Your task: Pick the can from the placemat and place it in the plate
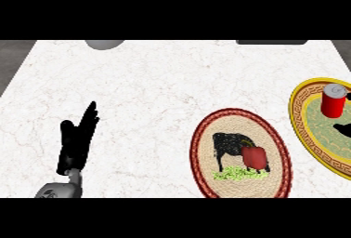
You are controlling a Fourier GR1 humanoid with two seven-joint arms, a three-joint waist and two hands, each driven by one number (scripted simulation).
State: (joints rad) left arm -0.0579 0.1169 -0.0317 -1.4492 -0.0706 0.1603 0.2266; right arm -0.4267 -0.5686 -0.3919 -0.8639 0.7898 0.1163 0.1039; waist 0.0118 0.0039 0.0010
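**Counter inventory: can on plate, right hand still at it**

1. Marble counter (151, 83). Carries everything listed; it runs away from both hands to the far edge.
2. Woven placemat (237, 122), round, red-bordered, with a black cow motif. It lies well to the right of the left hand and just left of the plate. A red patch sits on the cow; it may be print or an object. No can stands here, so the pick appears done.
3. Plate (299, 122), gold-rimmed with a green centre, cut by the view's right edge. The right hand lies over it.
4. Left hand (77, 139). It is straight and pressed together, pointing up, and holds nothing. It rests far from the work, likely parked because the plate lies on the other side.
5. Red can (334, 103). Upright on the plate, right at the right hand's fingers, one touching its side. Judged as placed.
6. Right hand (342, 130). Only a black sliver shows, so its posture cannot be told.
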